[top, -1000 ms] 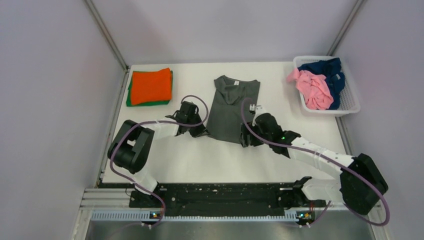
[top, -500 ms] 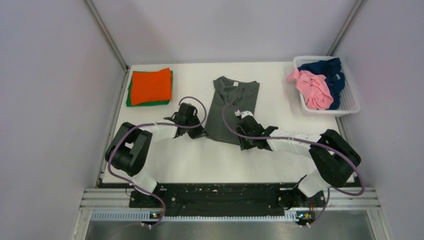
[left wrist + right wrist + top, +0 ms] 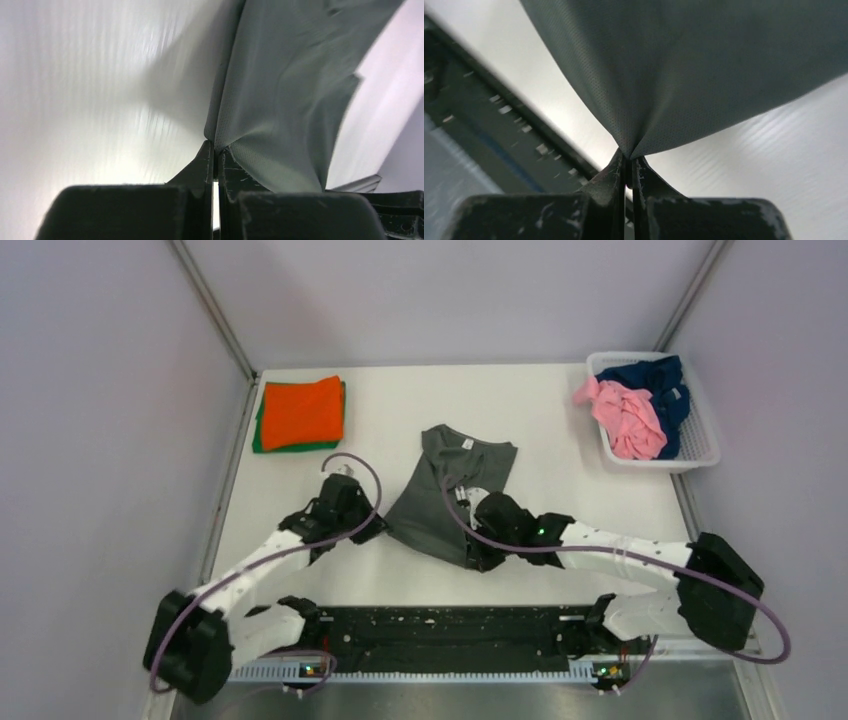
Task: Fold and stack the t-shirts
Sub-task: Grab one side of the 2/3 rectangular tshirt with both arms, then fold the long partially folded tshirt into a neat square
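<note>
A dark grey t-shirt (image 3: 445, 495) with a small white neck label lies folded narrow in the middle of the table, its near end lifted and stretched between both grippers. My left gripper (image 3: 377, 524) is shut on the shirt's near left corner (image 3: 222, 135). My right gripper (image 3: 478, 558) is shut on its near right corner (image 3: 629, 145). An orange t-shirt (image 3: 300, 410) lies folded on a green t-shirt (image 3: 262, 443) at the far left. A pink t-shirt (image 3: 628, 418) and a navy t-shirt (image 3: 655, 375) lie crumpled in the basket.
The white lattice basket (image 3: 705, 445) stands at the far right corner. The black rail (image 3: 440, 635) with the arm bases runs along the table's near edge, close behind both grippers. Grey walls close in the left, back and right sides.
The right gripper closed on the grey shirt's near right corner. Both arms then pulled toward the near edge, dragging the shirt nearer and slightly left.
</note>
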### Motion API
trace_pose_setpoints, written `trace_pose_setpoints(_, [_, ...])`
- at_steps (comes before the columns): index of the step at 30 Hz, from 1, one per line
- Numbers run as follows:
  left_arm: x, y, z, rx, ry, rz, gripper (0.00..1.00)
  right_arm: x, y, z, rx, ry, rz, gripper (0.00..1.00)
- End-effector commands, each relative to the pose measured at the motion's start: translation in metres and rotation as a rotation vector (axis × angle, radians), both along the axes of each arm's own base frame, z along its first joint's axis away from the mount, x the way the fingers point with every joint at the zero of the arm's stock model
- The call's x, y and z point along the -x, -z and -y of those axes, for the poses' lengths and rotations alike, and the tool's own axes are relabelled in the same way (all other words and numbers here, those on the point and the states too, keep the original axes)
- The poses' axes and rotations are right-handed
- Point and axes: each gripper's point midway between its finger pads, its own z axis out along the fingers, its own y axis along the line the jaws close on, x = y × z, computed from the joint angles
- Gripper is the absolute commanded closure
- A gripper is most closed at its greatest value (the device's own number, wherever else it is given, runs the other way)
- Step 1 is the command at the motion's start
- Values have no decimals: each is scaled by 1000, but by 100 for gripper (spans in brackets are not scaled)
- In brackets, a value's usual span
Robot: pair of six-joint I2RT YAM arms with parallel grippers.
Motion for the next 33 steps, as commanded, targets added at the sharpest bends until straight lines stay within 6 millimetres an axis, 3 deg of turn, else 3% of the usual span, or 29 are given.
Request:
trace_pose_setpoints(1, [36,-29,-41,-45,-111,91,100,74,-59,-22,-296,-223,-208,100])
trace_pose_setpoints(5, [47,-76,-41,68,-96,252,100,92,-100,-30,-443,-293,-229,100])
trace_pose_setpoints(8, [45,-106,-34,132,-64,343,100,93,-122,-35,-513,-297,-218,100])
trace_pose_setpoints(11, [31,-127,-31,114,-54,394,100,86,-130,-32,-536,-258,-203,100])
trace_pose_setpoints(14, [13,-138,-21,97,-27,411,100,69,-124,-23,-543,-179,-226,100])
trace_pose_setpoints(19, [-24,-138,-4,59,-11,398,100,32,-116,-2,-584,-62,-226,100])
trace_pose_setpoints(24, [-64,-131,1,-18,-40,406,100,-5,-118,4,-618,-31,-161,100])
trace_pose_setpoints(33, [-124,-111,18,-106,-56,391,100,-73,-98,19,-576,106,-152,100])
